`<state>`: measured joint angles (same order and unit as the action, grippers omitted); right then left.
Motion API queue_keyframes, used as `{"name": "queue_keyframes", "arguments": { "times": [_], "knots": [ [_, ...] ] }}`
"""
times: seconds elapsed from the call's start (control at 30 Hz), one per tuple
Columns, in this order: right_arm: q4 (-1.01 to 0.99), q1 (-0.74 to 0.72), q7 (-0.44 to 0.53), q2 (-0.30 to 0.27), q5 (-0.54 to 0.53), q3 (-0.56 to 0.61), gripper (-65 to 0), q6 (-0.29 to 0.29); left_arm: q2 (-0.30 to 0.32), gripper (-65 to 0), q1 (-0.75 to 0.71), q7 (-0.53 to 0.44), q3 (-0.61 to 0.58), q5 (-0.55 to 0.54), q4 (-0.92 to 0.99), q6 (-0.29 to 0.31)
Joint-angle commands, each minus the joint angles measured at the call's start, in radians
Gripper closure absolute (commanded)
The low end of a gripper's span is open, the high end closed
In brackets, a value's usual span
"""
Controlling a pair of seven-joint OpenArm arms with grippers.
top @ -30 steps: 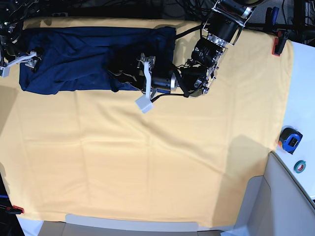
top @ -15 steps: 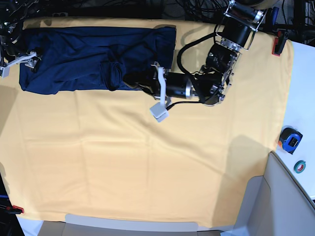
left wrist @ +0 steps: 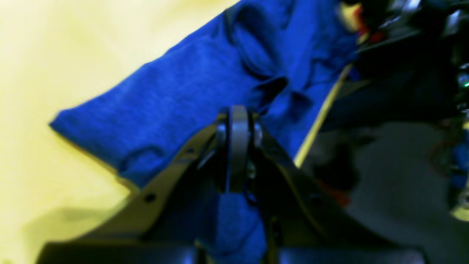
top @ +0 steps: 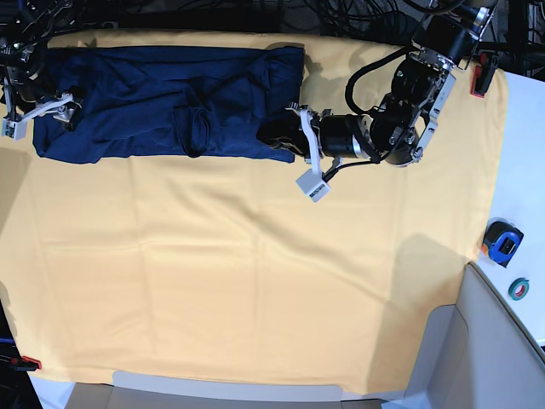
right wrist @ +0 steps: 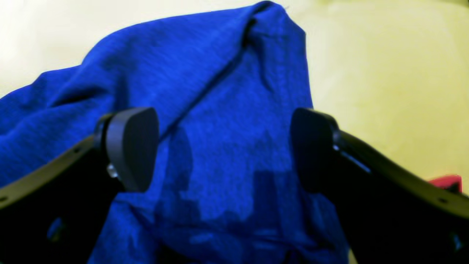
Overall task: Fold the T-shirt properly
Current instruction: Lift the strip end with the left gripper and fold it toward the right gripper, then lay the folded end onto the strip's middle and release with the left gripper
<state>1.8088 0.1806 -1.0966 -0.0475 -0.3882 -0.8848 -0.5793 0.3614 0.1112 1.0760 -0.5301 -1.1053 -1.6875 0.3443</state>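
Note:
The T-shirt (top: 145,102) lies as a long dark navy band across the far left of the yellow cloth (top: 255,273), with a small bunched fold near its middle. My left gripper (top: 271,134) is shut at the shirt's lower right corner. In the left wrist view its fingertips (left wrist: 238,146) press together over the blue fabric (left wrist: 176,99), and no cloth shows between them. At the shirt's left end my right gripper (top: 38,112) is open. Seen from the right wrist, its fingers (right wrist: 132,146) hover well above the shirt (right wrist: 227,110) with nothing between them.
The yellow cloth covers nearly the whole table. Red clamps (top: 481,77) (top: 27,363) hold its edges. On the white surface at the right lie a blue tape measure (top: 502,241) and a green tape roll (top: 519,288). Cables and arm bases crowd the far edge.
My left arm drew back to the right along the shirt's lower edge, and its jaws went from open to shut. The shirt and the right gripper stayed about where they were.

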Motion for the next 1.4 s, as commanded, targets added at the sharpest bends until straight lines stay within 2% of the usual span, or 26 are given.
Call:
{"name": "queue_keyframes", "arguments": {
  "times": [0.0,0.1,0.4,0.63,0.83,0.93,1.13,1.37],
  "knots": [
    [0.015,-0.003,0.02,-0.012,-0.007,-0.006,-55.2,-0.001,0.001,0.0,0.011,-0.007,0.005,0.009,-0.03,0.009],
    [0.015,-0.003,0.02,-0.012,-0.007,-0.006,-55.2,-0.001,-0.014,0.0,-0.023,-0.007,0.006,0.08,-0.038,0.009],
    [0.015,-0.002,0.02,-0.015,-0.007,-0.006,-55.2,-0.001,-0.054,0.0,-0.066,-0.007,-0.023,0.199,-0.039,0.012],
    [0.015,-0.002,0.02,-0.015,-0.007,-0.006,-55.2,-0.001,-0.066,0.0,-0.09,-0.013,-0.127,0.202,-0.093,0.011],
    [0.015,0.0,0.02,-0.015,-0.007,-0.006,-55.2,-0.001,-0.115,0.0,-0.095,-0.006,-0.161,0.201,-0.158,0.017],
    [0.015,0.0,0.02,-0.015,-0.007,-0.006,-55.2,-0.001,-0.115,0.0,-0.087,-0.006,-0.215,0.201,-0.176,0.017],
    [0.015,-0.003,0.019,-0.024,-0.013,-0.006,-55.2,-0.001,-0.114,0.0,-0.084,-0.006,-0.218,0.207,-0.178,0.017],
    [0.015,-0.003,0.019,-0.091,-0.015,-0.012,-55.2,-0.003,-0.055,0.0,-0.06,-0.015,-0.216,0.21,-0.174,0.011]
  ]
}}
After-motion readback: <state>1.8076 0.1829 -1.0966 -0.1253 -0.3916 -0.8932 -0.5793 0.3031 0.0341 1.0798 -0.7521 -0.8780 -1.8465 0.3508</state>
